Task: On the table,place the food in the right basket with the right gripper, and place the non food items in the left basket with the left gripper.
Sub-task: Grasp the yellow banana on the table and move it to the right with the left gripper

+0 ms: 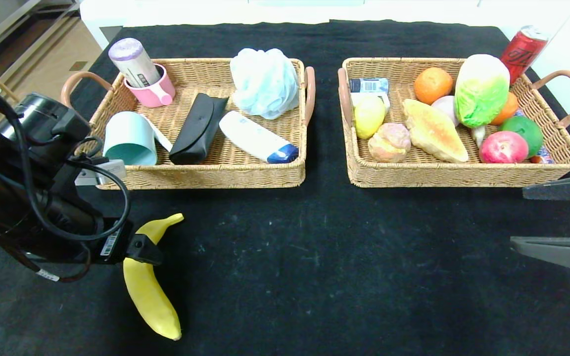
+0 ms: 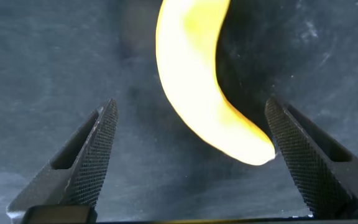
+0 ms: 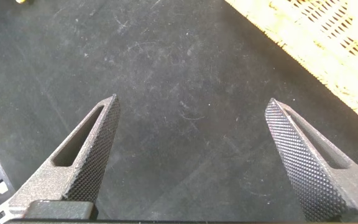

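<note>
No wording can be read anywhere. A red can (image 1: 523, 50) behind the right basket (image 1: 463, 173) carries white lettering, too small to make out. A barcode shows on the packet (image 1: 369, 85) at that basket's left end, and another on the grey-capped cylinder (image 1: 134, 62) standing in the pink mug (image 1: 152, 90). A white sticker (image 1: 110, 243) with a barcode sits on the left wrist, its digits illegible. The white tube (image 1: 258, 137) in the left basket (image 1: 201, 175) shows faint print, unreadable.
</note>
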Motion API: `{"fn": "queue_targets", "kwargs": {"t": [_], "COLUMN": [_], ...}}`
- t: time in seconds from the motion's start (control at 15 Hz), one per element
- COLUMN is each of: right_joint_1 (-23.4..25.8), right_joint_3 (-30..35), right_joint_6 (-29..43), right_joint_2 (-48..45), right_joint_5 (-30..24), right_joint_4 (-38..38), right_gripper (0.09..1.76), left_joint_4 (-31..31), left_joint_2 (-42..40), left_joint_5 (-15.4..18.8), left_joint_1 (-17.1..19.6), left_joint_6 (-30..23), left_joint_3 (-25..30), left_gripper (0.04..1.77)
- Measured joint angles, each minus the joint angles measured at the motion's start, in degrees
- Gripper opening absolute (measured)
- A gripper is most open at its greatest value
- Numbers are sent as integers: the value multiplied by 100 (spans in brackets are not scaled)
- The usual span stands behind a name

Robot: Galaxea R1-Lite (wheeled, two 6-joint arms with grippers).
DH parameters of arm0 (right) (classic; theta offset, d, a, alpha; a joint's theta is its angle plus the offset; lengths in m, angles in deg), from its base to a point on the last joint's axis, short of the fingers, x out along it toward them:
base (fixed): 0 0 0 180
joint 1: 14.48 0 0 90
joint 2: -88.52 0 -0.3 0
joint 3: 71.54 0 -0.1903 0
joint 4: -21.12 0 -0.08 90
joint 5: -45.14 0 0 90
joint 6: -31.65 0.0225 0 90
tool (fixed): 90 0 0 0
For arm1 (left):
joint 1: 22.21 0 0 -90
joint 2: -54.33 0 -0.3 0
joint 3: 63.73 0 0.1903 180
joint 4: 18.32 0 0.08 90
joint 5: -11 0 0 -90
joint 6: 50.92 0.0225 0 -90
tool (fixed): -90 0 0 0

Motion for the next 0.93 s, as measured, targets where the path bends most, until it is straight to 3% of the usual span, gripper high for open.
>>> {"fn": "queue_targets", "kwargs": {"t": [0.93], "right_joint_1": [27], "right_joint_3": [5], "right_joint_6": [-1], "right_joint_2": [43], "right_joint_5": [0], "right_joint_4": [-46], "right_gripper": [171], "left_joint_4": [236], "left_joint_2": [457], "left_joint_5": [-190], "left_joint_1": [-90], "left_joint_6": [-205], "left_joint_3": [29], "left_gripper": [172]}}
